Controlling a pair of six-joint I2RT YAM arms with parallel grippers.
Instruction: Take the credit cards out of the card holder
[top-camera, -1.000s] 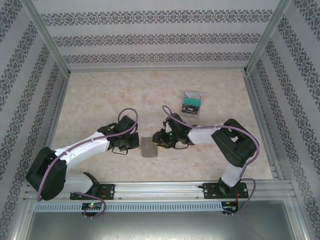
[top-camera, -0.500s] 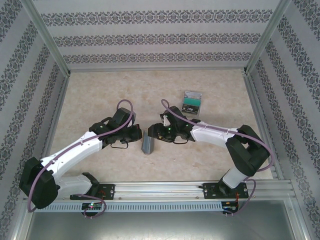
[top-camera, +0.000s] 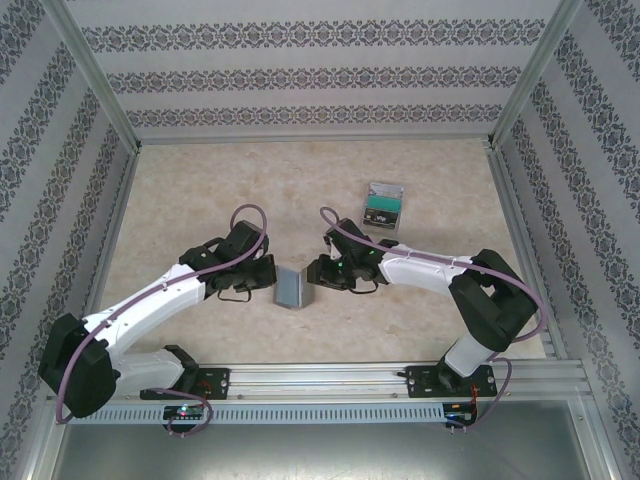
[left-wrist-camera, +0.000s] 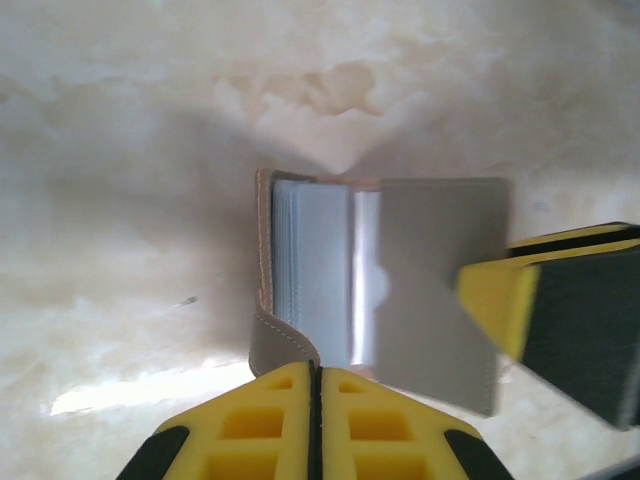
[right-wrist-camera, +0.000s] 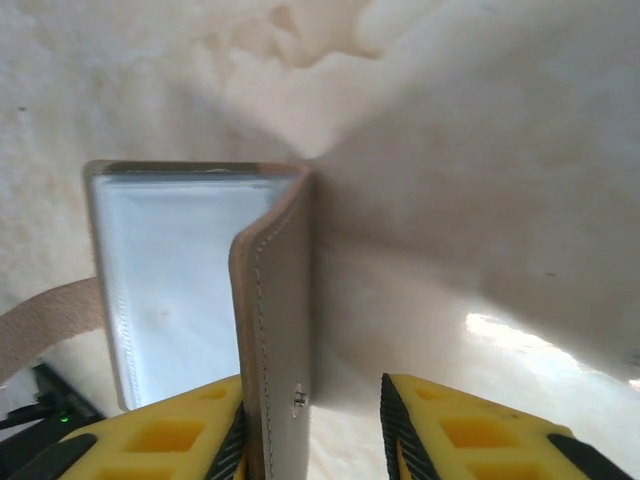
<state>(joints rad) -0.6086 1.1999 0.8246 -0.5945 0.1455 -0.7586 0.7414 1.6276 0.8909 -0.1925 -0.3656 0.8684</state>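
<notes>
Grey-brown leather, the card holder stands half-open on edge between the arms, its pale blue-grey pockets showing. The left gripper appears pinched tight on its side tab. The right gripper straddles the raised cover, part-open, clamping nothing. If the tab slips, the holder likely flops shut or topples. Beneath lies a beige marbled table, with patterned walls around it and a clear case well apart.

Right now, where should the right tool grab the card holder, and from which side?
Grip the raised cover of the card holder by its free edge, near the snap, coming from the right. It stands thin and on edge between the right tool's open jaws, while the shut left tool pinches the strap.
</notes>
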